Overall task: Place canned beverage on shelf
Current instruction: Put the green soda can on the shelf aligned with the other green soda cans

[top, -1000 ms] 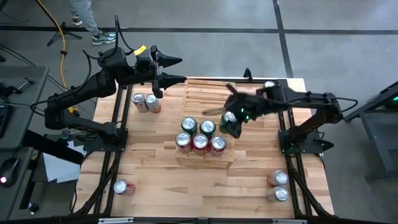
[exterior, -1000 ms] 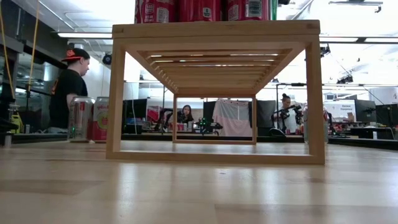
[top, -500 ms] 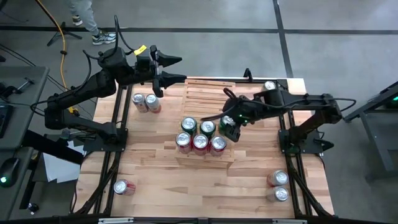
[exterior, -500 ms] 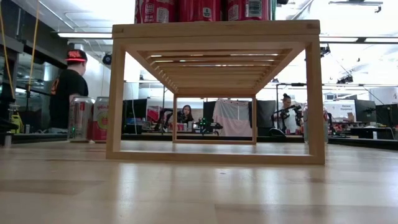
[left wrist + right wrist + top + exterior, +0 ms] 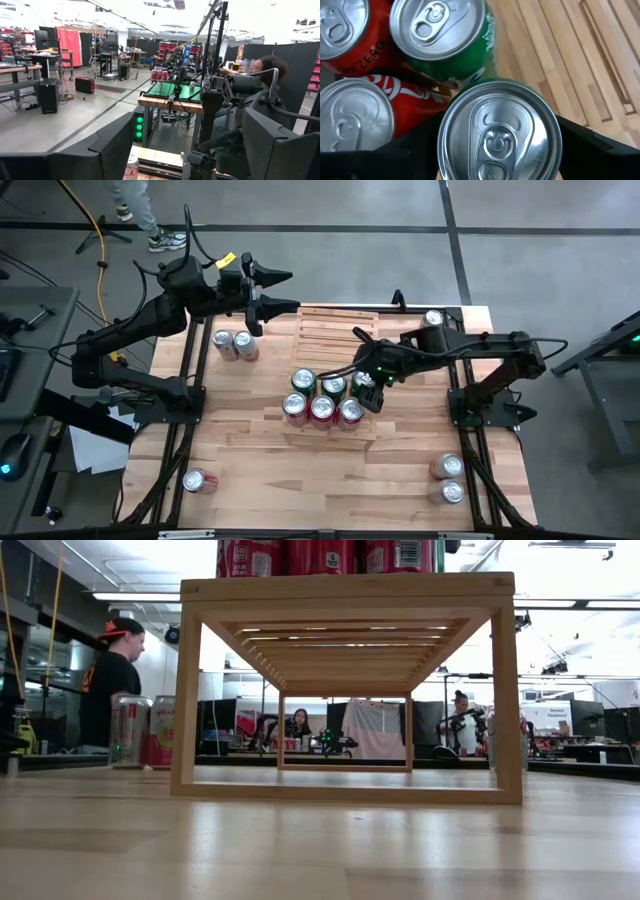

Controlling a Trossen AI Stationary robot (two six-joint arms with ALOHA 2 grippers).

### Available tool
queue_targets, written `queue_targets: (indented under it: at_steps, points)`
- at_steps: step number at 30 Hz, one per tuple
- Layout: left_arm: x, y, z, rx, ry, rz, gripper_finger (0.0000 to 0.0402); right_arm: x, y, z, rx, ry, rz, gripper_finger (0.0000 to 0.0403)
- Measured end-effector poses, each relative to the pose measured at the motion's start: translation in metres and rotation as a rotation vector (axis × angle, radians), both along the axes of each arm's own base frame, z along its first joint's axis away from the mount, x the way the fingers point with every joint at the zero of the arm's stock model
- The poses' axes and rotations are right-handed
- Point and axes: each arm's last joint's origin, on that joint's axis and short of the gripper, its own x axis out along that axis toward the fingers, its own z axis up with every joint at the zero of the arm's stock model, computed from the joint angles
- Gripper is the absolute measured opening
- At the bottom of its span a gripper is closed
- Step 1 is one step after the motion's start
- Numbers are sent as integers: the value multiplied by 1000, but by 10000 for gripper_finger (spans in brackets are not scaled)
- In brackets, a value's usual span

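I'm holding the right arm stretched inward over the table's middle, its right gripper (image 5: 367,387) pointing down, fingers (image 5: 580,145) clamped on a load. The left gripper (image 5: 283,291) is waiting raised at the far edge, fingers spread.

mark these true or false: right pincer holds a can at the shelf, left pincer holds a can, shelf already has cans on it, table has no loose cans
1. The right pincer grips a green can at the shelf. True.
2. The left pincer holds a can. False: it is open and holds nothing, raised at the table's far left edge.
3. Red cans already stand on the shelf. True.
4. No loose cans are on the table. False: two cans stand near the left arm, others at the near corners.
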Motion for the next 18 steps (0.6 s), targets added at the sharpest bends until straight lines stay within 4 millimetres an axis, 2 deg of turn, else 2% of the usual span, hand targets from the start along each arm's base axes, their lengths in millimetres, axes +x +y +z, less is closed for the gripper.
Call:
queue_targets:
  at_steps: [3, 9, 18]
  points:
    - [0, 0, 0, 0, 0, 0, 262, 0, 0, 0, 1, 0, 1, 292]
    - [0, 0, 0, 1, 0, 0, 262, 0, 0, 1, 7, -6, 4, 346]
    - [0, 0, 0, 2, 1, 0, 262, -3, 0, 3, 9, -9, 31, 355]
